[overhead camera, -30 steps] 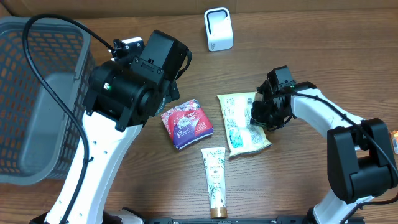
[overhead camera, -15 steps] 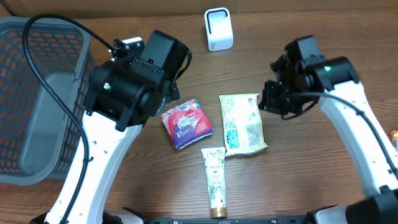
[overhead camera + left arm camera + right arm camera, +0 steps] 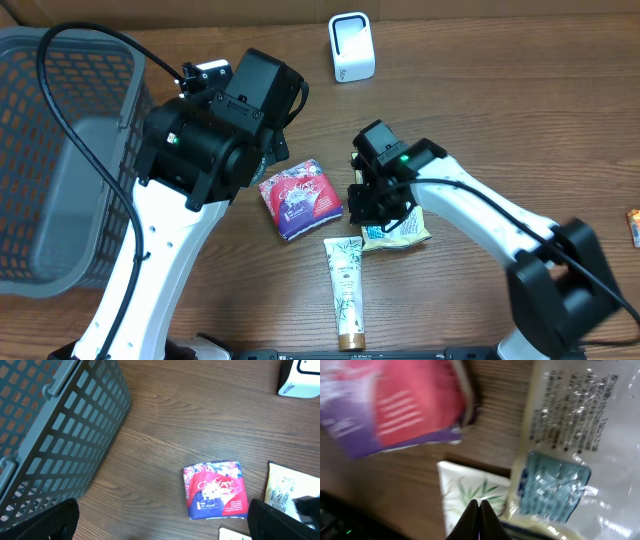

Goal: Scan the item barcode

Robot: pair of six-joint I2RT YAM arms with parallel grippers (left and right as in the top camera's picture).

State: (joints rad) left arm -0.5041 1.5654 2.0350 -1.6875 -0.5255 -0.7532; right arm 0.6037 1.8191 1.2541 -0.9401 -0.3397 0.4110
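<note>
Far left of the red packet point(image 3: 300, 198), the grey basket point(image 3: 60, 160) stands at the table's point(image 3: 500, 100) edge, showing mesh walls and a grey floor. Bare wood lies between the basket wall and the packet. The left gripper point(image 3: 167, 521) hangs above that stretch, jaws spread wide, holding nothing. A tube point(image 3: 346, 290) lies just below-right of the packet. The white scanner point(image 3: 351, 46) stands well above-right, near the far edge. The right gripper point(image 3: 479, 519), jaws pressed together, points down just right of the packet, over the edge of the clear pouch point(image 3: 570, 435), which lies flat beside the tube's top.
</note>
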